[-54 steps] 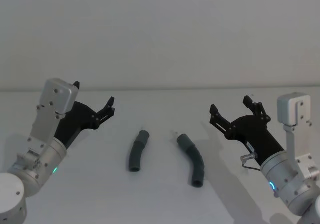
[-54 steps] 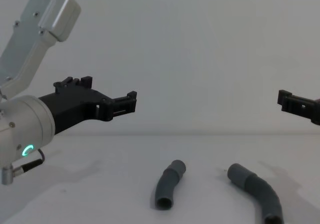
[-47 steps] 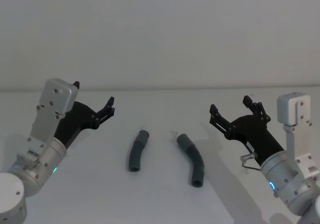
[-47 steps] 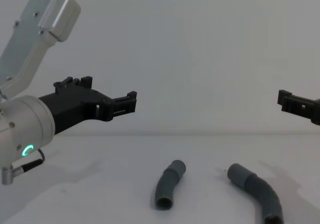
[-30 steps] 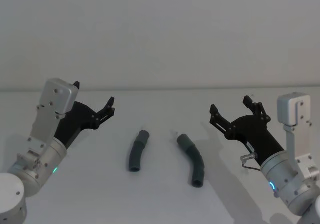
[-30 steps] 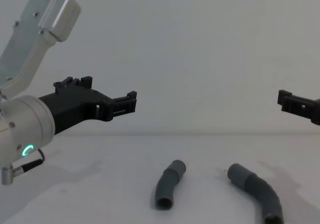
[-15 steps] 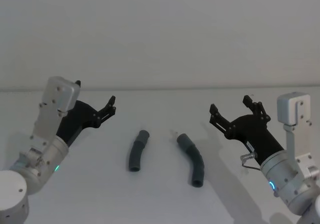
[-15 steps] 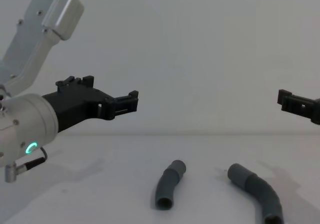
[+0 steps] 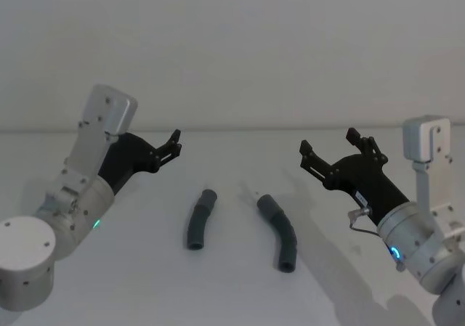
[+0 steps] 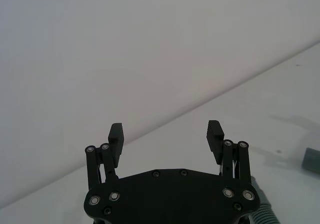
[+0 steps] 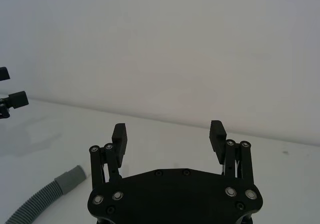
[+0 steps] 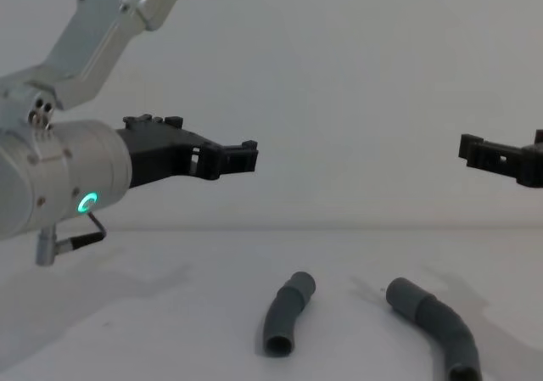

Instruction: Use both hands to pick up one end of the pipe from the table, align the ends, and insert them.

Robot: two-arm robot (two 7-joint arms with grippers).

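Note:
Two dark grey ribbed pipe pieces lie on the white table (image 9: 232,297). The shorter piece (image 9: 198,221) (image 12: 287,313) is on the left and the longer, more curved piece (image 9: 280,233) (image 12: 437,326) on the right. Their far end collars (image 9: 208,197) (image 9: 265,204) lie a short gap apart. My left gripper (image 9: 174,143) (image 12: 242,156) (image 10: 165,131) hovers open above the table, left of and beyond the shorter piece. To the right of the longer piece my right gripper (image 9: 328,143) (image 12: 479,150) (image 11: 168,131) is raised, open and holding nothing. The right wrist view shows a ribbed piece with its collar (image 11: 70,178).
A plain pale wall rises behind the table's far edge (image 9: 240,130). Bare white surface surrounds both pipe pieces. The left arm's silver housing with a green ring light (image 12: 86,201) looms large at the chest view's left.
My left gripper has risen and swung right, toward the middle of the table. My right gripper has lifted slightly and shifted left. Both pipe pieces lie where they were.

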